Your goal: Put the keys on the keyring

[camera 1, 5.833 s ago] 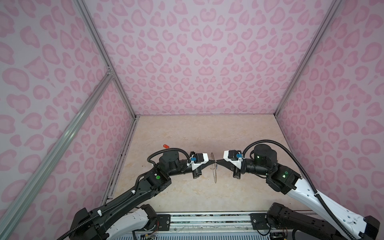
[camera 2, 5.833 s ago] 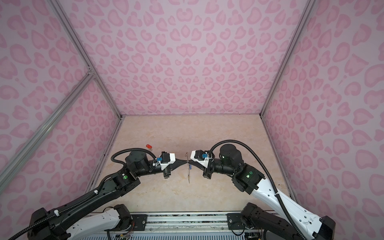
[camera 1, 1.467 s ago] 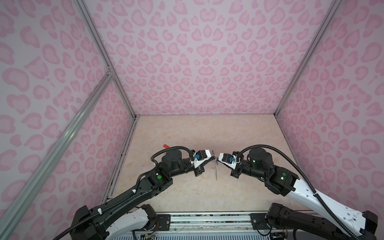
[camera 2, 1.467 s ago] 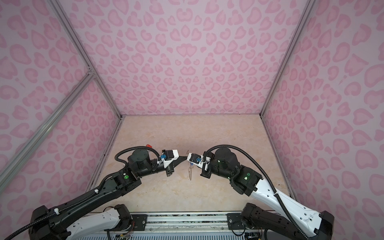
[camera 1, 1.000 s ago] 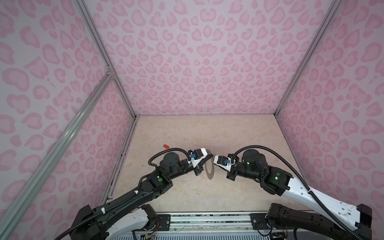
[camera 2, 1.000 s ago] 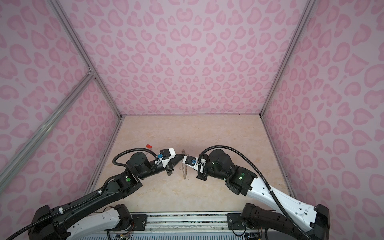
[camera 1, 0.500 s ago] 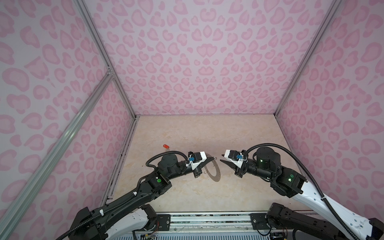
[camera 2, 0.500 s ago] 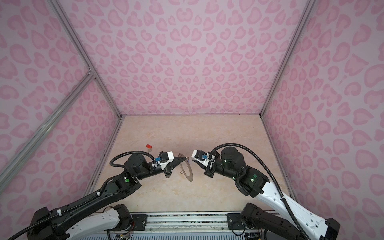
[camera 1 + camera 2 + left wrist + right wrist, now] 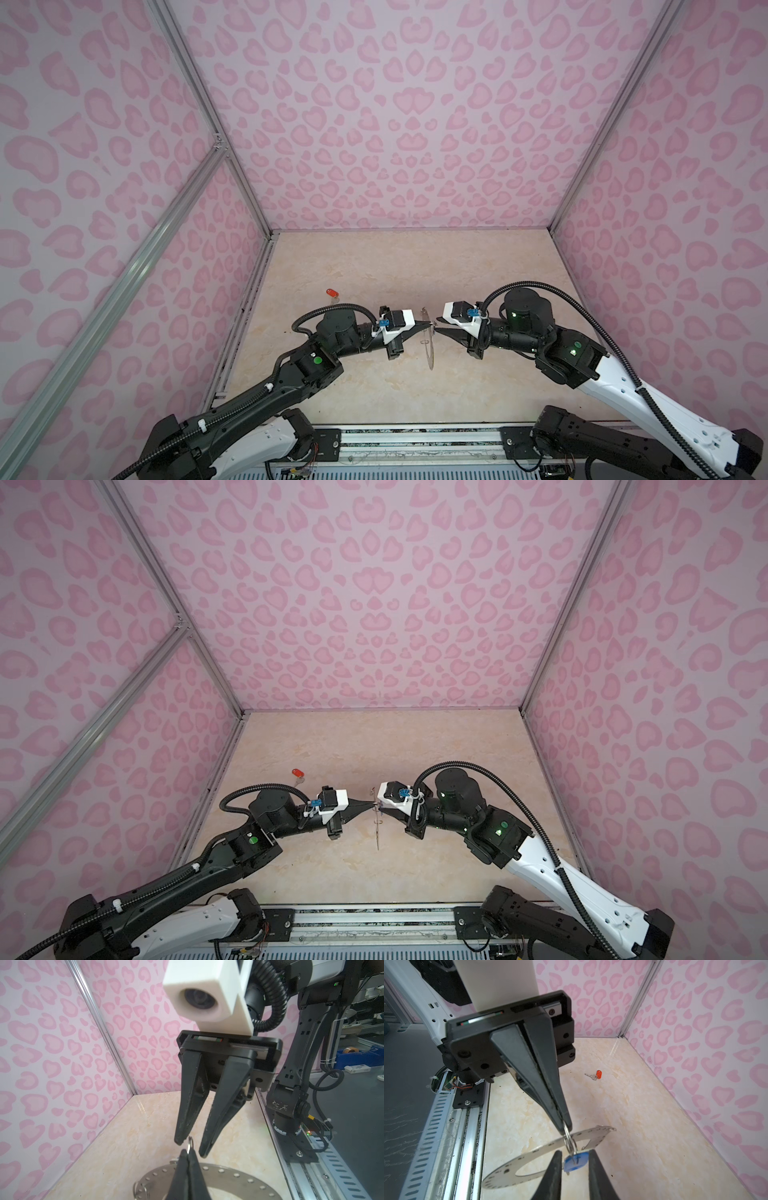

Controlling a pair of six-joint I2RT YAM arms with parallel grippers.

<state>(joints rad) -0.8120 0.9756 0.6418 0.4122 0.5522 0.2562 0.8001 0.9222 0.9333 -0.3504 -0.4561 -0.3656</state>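
Observation:
The keyring (image 9: pixel 428 349) hangs upright between my arms and shows edge-on in both top views (image 9: pixel 377 837). My left gripper (image 9: pixel 188 1152) is shut on a small wire loop (image 9: pixel 190 1145) at the keyring's rim (image 9: pixel 239 1176). A blue oval tag (image 9: pixel 576 1161) hangs from the wire loops, its key mostly hidden. My right gripper (image 9: pixel 574 1152) faces the left gripper (image 9: pixel 423 327) tip to tip, its fingers (image 9: pixel 556 1167) a little apart with the blue tag between them. The red-tagged key (image 9: pixel 331 293) lies on the floor behind the left arm, also seen in the right wrist view (image 9: pixel 599 1074).
Pink patterned walls (image 9: pixel 395 145) close in the marbled floor (image 9: pixel 415 270) on three sides. A metal rail (image 9: pixel 415 440) with both arm bases runs along the front edge.
The right gripper's jaws have parted. It drew back half a second ago and is now close to the loop again. The keyring swung from face-up to edge-on.

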